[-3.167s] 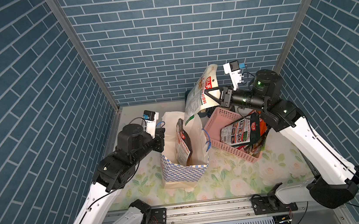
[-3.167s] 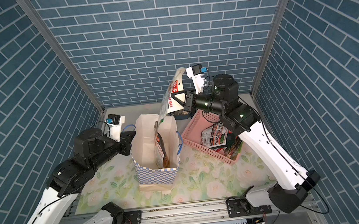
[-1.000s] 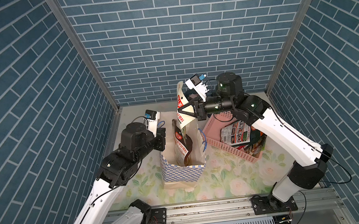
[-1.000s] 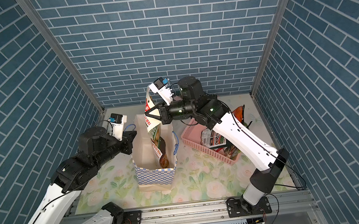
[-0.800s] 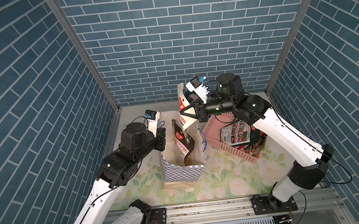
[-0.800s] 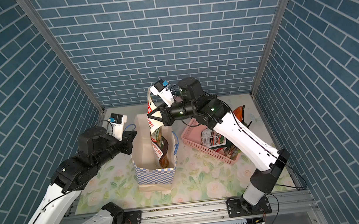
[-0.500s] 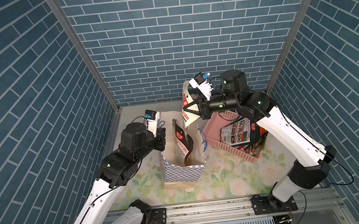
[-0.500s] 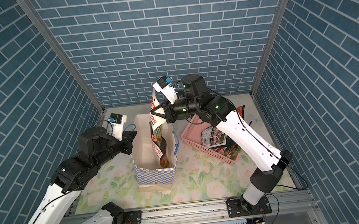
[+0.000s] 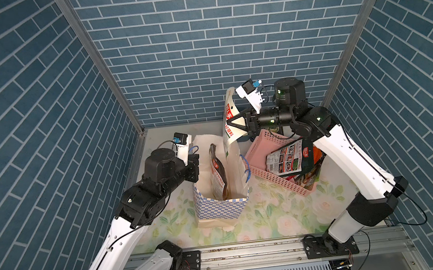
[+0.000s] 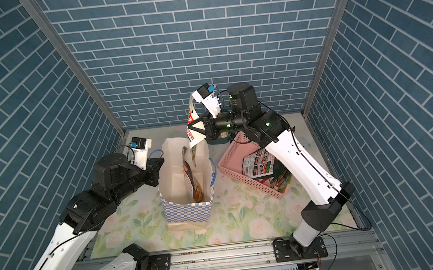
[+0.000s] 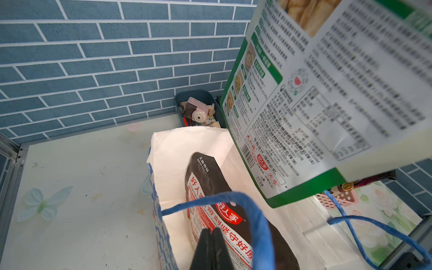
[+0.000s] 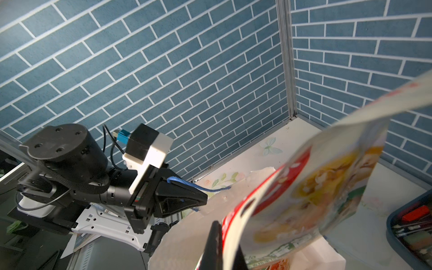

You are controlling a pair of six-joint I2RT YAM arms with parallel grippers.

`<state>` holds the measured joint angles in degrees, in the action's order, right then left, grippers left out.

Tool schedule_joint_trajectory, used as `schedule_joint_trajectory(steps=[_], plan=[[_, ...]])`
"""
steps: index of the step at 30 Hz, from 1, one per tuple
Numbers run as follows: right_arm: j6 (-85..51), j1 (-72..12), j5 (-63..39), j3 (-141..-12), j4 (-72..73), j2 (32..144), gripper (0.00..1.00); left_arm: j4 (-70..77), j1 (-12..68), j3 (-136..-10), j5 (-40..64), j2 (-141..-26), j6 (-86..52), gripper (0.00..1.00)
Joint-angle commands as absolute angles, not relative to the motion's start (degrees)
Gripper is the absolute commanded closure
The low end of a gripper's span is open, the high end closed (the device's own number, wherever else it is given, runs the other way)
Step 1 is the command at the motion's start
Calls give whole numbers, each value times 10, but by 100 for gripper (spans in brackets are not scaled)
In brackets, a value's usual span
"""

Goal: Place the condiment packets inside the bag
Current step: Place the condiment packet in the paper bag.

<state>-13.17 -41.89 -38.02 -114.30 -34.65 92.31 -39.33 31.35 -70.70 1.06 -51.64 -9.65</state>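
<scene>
Glossy foil, green and white, hangs from the right gripper (image 9: pixel 229 124): its fingers are clamped on the green-and-white packet (image 9: pixel 231 136) partway up, so the pouch droops and curls below them. In both top views its lower edge sits at the mouth of the checkered paper bag (image 9: pixel 220 209), close to the wall on the pink basket's (image 9: pixel 278 182) side. Whether it has dipped below the rim is hard to tell.

A black packet (image 9: pixel 218 173) stands inside the bag already. Other condiment packets (image 9: pixel 289 161) lie in the basket, so the job looks only partly done.

The left gripper (image 11: pixel 211 247) reaches in over the opposite rim, its fingers pressed together with nothing visible between them and the blue cord handle (image 11: pixel 257 215) looped over them. It seems to steady the bag rather than pinch it.

The risks, as I judge them:
- Let go here, the limp pouch could catch the near rim and slide down outside, between bag and basket.
- Its trailing corner might snag the second cord handle.
- Lowered crookedly, it may fold onto the black packet and stay jammed at the top.
- A sideways push on the thin paper wall could tip the bag on the worktop (image 9: pixel 273 217), since the left arm only hooks it.
</scene>
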Motion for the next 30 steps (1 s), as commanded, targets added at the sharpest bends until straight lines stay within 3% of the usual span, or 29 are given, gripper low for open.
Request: schedule_joint_trajectory(steps=[1,11,30], plan=[[-114,-419,-423,-1105,-322,914,100,-388,310,-714,3,-510,-99,100],[-136,-408,-438,-1000,-243,898,100,-391,310,-717,3,-512,-98,100],[-135,-408,-469,-908,-278,796,100,-386,310,-724,6,-525,-101,100]])
